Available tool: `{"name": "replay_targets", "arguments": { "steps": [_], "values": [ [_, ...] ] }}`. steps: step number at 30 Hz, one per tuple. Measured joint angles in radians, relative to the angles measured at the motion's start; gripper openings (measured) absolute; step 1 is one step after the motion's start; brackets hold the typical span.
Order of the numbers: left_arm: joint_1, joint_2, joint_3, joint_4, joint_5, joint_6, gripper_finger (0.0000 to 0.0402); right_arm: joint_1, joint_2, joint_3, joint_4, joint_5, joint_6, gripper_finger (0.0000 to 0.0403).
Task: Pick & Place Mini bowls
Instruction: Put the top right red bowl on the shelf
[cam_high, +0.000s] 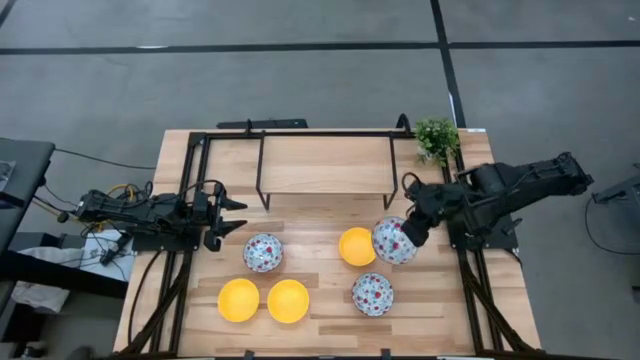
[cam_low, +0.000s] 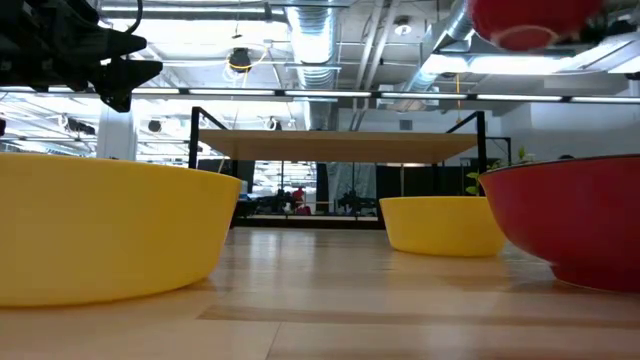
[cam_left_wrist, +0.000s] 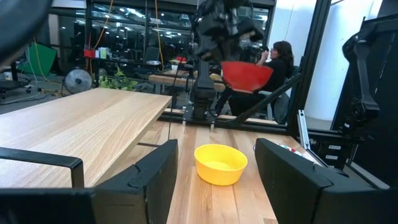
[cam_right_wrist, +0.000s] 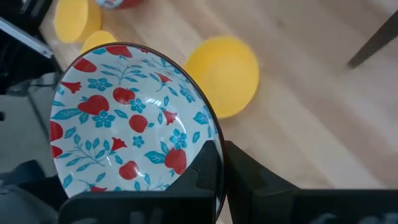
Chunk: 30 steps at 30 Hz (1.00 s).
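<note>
The right gripper (cam_high: 412, 232) is clamped on the rim of a floral mini bowl (cam_high: 394, 241), which hangs lifted off the wooden table (cam_high: 320, 165) and tilted; in the right wrist view that rim (cam_right_wrist: 214, 155) is pinched between the two dark fingers (cam_right_wrist: 205, 171), the patterned inside facing the camera. Just beside it on the table sits a yellow bowl (cam_high: 356, 246). Nearer the front edge stand another floral bowl (cam_high: 372, 294) and two yellow bowls (cam_high: 288, 301), with gaps between them. A third floral bowl (cam_high: 263, 252) lies near the left gripper (cam_high: 232, 215), whose fingers are partly open, holding nothing, above the table's left side.
</note>
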Motion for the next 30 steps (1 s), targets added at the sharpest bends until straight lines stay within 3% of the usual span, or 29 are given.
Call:
{"name": "replay_targets", "arguments": {
  "steps": [7, 14, 23, 30],
  "values": [
    [0.0, 0.0, 0.0, 0.0, 0.0, 0.0, 0.0214, -0.174, 0.149, 0.263, -0.193, -0.029, -0.211, 0.0],
    [0.0, 0.0, 0.0, 0.0, 0.0, 0.0, 0.0214, -0.391, 0.284, 0.444, -0.228, -0.093, -0.491, 0.0],
    [0.0, 0.0, 0.0, 0.001, 0.0, 0.0, 0.0214, -0.659, 0.462, 0.54, -0.228, -0.206, -0.783, 0.0],
    [0.0, 0.0, 0.0, 0.001, 0.0, 0.0, 0.0214, -0.791, 0.59, 0.548, -0.218, -0.21, -0.921, 0.0]
  ]
}}
